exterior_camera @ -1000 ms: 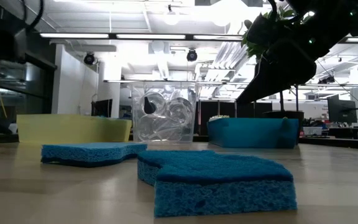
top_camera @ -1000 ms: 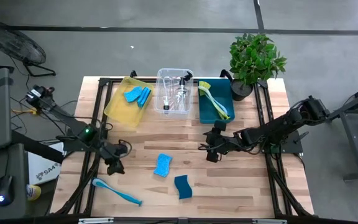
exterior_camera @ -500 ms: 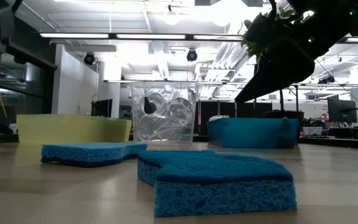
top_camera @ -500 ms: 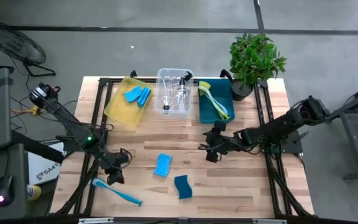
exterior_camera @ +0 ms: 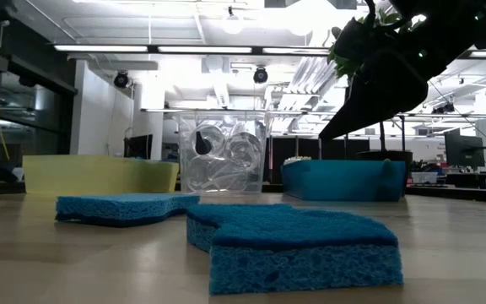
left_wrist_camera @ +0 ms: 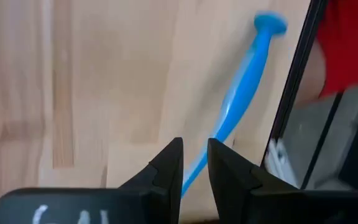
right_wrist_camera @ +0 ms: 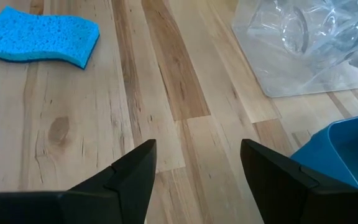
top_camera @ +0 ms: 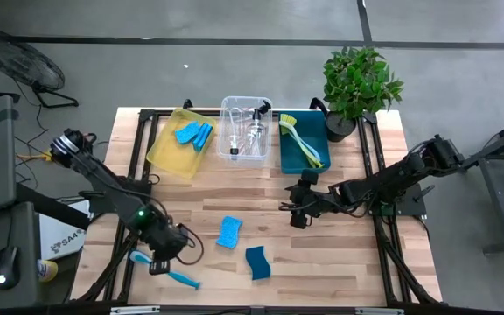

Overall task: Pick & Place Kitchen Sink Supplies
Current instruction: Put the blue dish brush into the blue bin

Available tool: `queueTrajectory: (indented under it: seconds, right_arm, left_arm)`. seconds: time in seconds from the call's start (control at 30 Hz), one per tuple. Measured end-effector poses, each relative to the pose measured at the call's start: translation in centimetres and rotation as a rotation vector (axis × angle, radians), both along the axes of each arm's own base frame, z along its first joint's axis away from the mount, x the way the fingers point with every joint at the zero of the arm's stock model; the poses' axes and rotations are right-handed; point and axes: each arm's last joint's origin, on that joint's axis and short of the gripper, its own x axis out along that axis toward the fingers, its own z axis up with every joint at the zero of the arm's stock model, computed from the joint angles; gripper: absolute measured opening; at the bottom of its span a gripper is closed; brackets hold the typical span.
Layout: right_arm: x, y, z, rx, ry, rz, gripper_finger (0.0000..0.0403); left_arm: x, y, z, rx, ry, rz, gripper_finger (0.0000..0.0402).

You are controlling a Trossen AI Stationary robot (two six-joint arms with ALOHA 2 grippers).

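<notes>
Overhead, table-level, two wrist views; sponges [exterior_camera: 294, 245] in all but the left wrist view.

Porous blue sponge [right_wrist_camera: 39, 36] lies on matt wood-plank table [right_wrist_camera: 166, 93] near glossy clear plastic bin [right_wrist_camera: 303, 43].

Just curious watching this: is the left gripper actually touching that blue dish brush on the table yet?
Not yet. In the left wrist view the left gripper hovers above the blue dish brush.

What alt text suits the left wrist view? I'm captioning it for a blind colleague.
The left hand, fingers close together, hovers over a blue dish brush lying on the wooden table near its black-framed edge. The brush's handle runs below the fingertips.
</notes>
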Motion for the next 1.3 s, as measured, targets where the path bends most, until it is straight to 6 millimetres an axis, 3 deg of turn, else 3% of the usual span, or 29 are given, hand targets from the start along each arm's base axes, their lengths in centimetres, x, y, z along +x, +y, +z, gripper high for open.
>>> queueTrajectory:
  seconds: [0.23, 0.37, 0.53, 0.7, 0.87, 1.07, 1.3]
  right_arm:
    - [0.0, 0.0, 0.0, -0.002, 0.001, 0.002, 0.0227]
    - [0.0, 0.0, 0.0, -0.002, 0.001, 0.002, 0.0227]
    - [0.0, 0.0, 0.0, 0.002, 0.002, 0.006, 0.0227]
    - [0.0, 0.0, 0.0, 0.002, 0.0, 0.006, 0.0227]
    - [0.0, 0.0, 0.0, 0.005, -0.003, 0.005, 0.0227]
    - [0.0, 0.0, 0.0, 0.004, -0.002, 0.006, 0.0227]
    - [0.0, 0.0, 0.1, 0.0, -0.003, 0.01, 0.0227]
  left_arm:
    - [0.1, -1.1, -1.0, -0.044, 0.145, -0.065, 0.0068]
    - [-0.8, -1.6, -1.8, 0.024, 0.197, -0.097, 0.0068]
    - [-1.7, -2.4, -1.8, 0.084, 0.194, -0.115, 0.0051]
    - [-2.0, -3.7, -0.3, 0.151, 0.093, -0.123, 0.0009]
    - [-2.0, -5.5, 0.8, 0.204, 0.015, -0.14, 0.0006]
    - [-2.0, -7.9, -0.3, 0.26, 0.047, -0.179, 0.0003]
    - [-2.0, -8.3, -1.1, 0.222, 0.142, -0.224, 0.0003]
